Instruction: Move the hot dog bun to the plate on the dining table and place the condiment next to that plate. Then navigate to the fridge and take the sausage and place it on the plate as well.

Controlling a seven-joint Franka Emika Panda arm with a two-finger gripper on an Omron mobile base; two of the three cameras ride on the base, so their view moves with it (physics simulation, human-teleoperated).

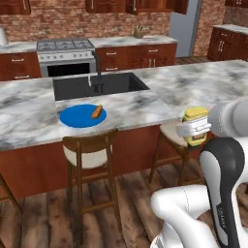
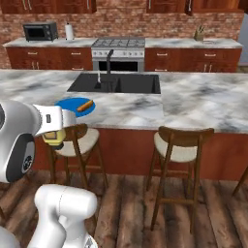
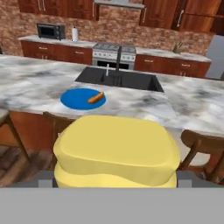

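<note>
My gripper (image 1: pixel 194 130) is shut on the condiment (image 1: pixel 195 116), a yellow squeeze bottle held in the air in front of the dining table's (image 1: pixel 145 104) near edge, above a stool. The bottle (image 3: pixel 116 151) looms large in the hand view and hides my fingertips. Seen from the right base, the condiment (image 2: pixel 54 138) sticks out below the white hand. The blue plate (image 1: pixel 75 117) lies on the marble top in front of the sink, left of the bottle. The tan hot dog bun (image 1: pixel 97 111) rests on its right part; bun (image 3: pixel 96 97) and plate (image 3: pixel 76 99) lie ahead in the hand view. The grey fridge (image 1: pixel 186 23) stands far back right. The sausage is out of view.
A black sink (image 1: pixel 99 85) with a faucet (image 1: pixel 97 65) is set into the table behind the plate. Wooden stools (image 1: pixel 89 150) (image 1: pixel 174 135) stand along the near side, below the bottle. A stove (image 1: pixel 65 53) and a microwave (image 2: pixel 37 32) line the back wall.
</note>
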